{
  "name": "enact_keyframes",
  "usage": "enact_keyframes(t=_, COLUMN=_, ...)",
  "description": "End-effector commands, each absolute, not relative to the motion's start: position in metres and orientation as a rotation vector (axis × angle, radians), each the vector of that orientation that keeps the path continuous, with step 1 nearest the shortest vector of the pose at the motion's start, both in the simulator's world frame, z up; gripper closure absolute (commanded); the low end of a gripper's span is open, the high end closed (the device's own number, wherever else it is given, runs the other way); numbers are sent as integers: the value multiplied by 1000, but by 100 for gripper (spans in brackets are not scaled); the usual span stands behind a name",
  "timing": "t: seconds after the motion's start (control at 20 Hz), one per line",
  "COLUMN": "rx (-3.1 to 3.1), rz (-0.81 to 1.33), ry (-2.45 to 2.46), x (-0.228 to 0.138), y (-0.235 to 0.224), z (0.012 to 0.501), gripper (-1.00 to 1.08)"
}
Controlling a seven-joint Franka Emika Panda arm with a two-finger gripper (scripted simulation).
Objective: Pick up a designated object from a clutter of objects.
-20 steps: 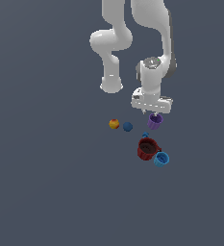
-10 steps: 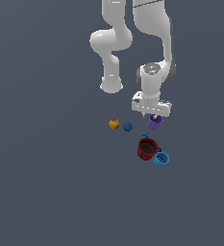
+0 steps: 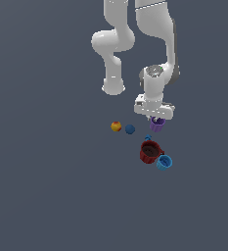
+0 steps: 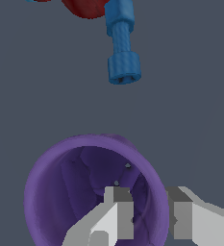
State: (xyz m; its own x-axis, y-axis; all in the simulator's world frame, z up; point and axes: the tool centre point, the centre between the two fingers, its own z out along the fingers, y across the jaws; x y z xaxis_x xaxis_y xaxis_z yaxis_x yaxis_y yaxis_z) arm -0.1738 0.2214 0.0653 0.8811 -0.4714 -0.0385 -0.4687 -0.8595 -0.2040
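Observation:
The purple ribbed cup [image 3: 158, 126] stands upright at the far side of the clutter, directly under my gripper [image 3: 155, 119]. In the wrist view the cup [image 4: 70, 192] shows its dark purple inside. My gripper [image 4: 150, 207] straddles the cup's rim: one finger [image 4: 117, 211] is inside the cup and the other [image 4: 181, 214] is outside the wall. The jaws are closed on the wall. The dark red mug [image 3: 149, 152], the small blue cup [image 3: 164, 162], the blue ball [image 3: 130, 129] and the orange-yellow ball [image 3: 116, 126] lie nearby.
A small blue bolt-shaped piece [image 4: 122, 43] lies between the purple cup and the red mug [image 4: 87, 7]; it also shows in the exterior view [image 3: 148, 138]. The white arm's base [image 3: 113, 87] stands behind the clutter.
My gripper has come down a little over the purple cup. The objects have not moved.

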Motion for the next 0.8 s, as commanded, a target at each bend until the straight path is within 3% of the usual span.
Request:
enact_keyframes(t=0.0, rx=-2844, rz=-17, ry=720, x=-174, y=221, z=65, gripper=108)
enact_keyframes(t=0.75, rx=-2843, rz=-18, ry=719, x=-163, y=193, z=88, gripper=108)
